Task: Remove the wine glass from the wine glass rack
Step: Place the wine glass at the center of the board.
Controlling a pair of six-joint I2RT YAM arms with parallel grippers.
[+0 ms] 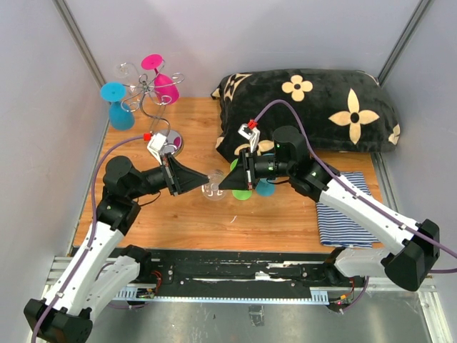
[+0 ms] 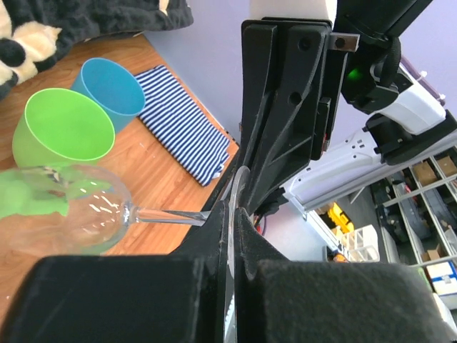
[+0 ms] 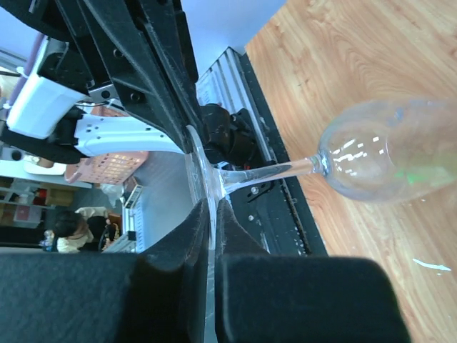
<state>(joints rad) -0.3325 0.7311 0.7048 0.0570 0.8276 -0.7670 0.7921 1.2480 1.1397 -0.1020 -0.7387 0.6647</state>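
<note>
A clear wine glass (image 1: 213,189) hangs upside down in the air over the middle of the table. Its bowl (image 2: 64,207) and thin stem (image 3: 271,170) show in both wrist views. My left gripper (image 2: 232,221) is shut on the rim of the glass's round foot. My right gripper (image 3: 212,214) faces it from the other side and is shut on the same foot. The two grippers meet tip to tip (image 1: 214,179). The wine glass rack (image 1: 146,96) stands at the back left on its chrome base (image 1: 171,143), apart from both grippers.
A pink glass (image 1: 163,82) and a blue glass (image 1: 116,103) hang on the rack. A green cup (image 2: 64,128) and a blue cup (image 2: 111,86) stand under the right arm. A striped cloth (image 1: 346,211) lies right, with a black flowered pillow (image 1: 307,114) behind.
</note>
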